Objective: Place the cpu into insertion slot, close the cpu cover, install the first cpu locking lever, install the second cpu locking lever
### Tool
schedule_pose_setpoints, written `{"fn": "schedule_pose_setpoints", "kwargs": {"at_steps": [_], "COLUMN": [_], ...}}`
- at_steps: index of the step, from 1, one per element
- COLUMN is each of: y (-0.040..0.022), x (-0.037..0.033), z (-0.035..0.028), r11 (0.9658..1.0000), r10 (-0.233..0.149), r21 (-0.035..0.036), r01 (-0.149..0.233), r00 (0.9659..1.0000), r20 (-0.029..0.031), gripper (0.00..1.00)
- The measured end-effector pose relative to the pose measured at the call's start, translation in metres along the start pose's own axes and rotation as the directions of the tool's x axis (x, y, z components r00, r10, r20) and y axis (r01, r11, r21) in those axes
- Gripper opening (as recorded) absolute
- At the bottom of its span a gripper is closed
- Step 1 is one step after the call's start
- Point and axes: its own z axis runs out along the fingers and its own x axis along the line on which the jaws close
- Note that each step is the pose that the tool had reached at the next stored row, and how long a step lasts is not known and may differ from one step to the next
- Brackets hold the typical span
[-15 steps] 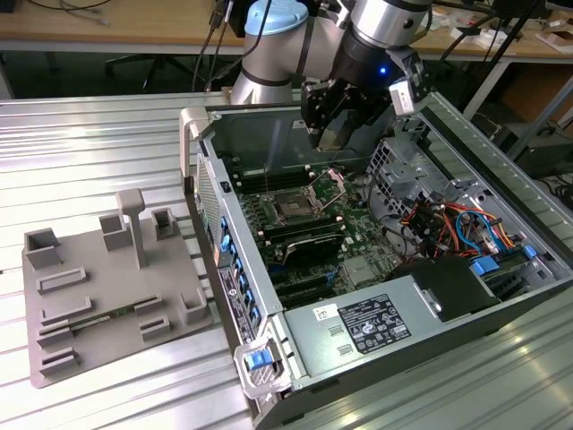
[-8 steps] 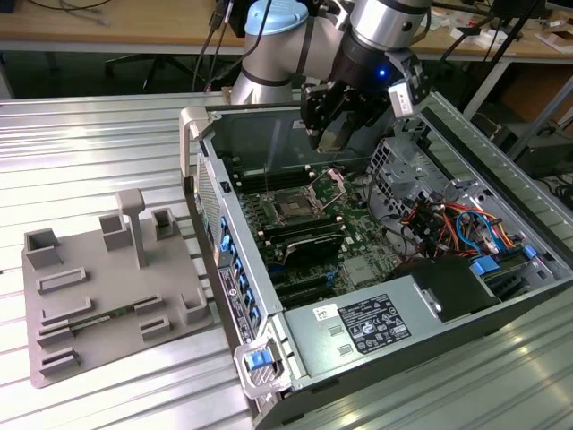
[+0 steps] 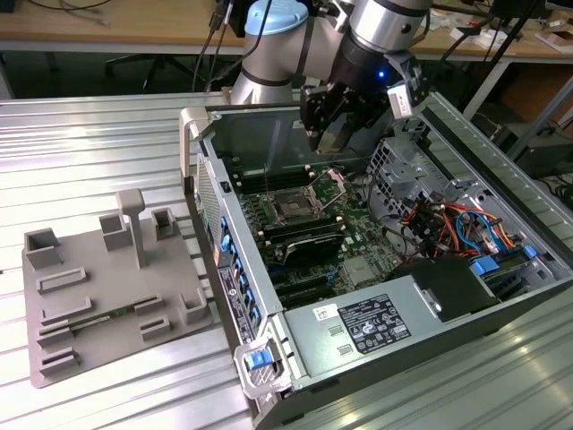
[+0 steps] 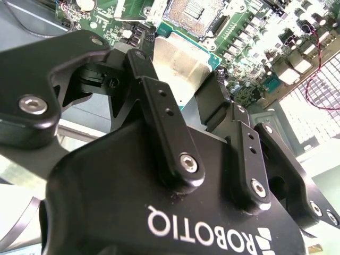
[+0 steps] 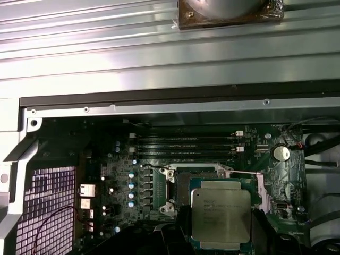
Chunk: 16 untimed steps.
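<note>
Black jaws clamp the cpu (image 4: 180, 64) by its edges — arm (image 3: 376, 31) angled down (hand vertical) above the insertion slot (image 3: 294, 208).

Arm angled down, hand (image 3: 333, 139) vertical, fingers (image 4: 159, 106) pinching cpu (image 5: 220, 215).
</note>
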Motion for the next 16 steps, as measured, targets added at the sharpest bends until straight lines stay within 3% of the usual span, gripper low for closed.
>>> {"fn": "schedule_pose_setpoints", "kwargs": {"at_steps": [16], "y": [-0.0009], "x": [-0.0002], "z": [0.0076], "r11": [1.0000], "r10": [0.000], "r21": [0.0000], "r01": [0.000], "r00": [1.0000], "r20": [0.0000], "gripper": [0.55]}}
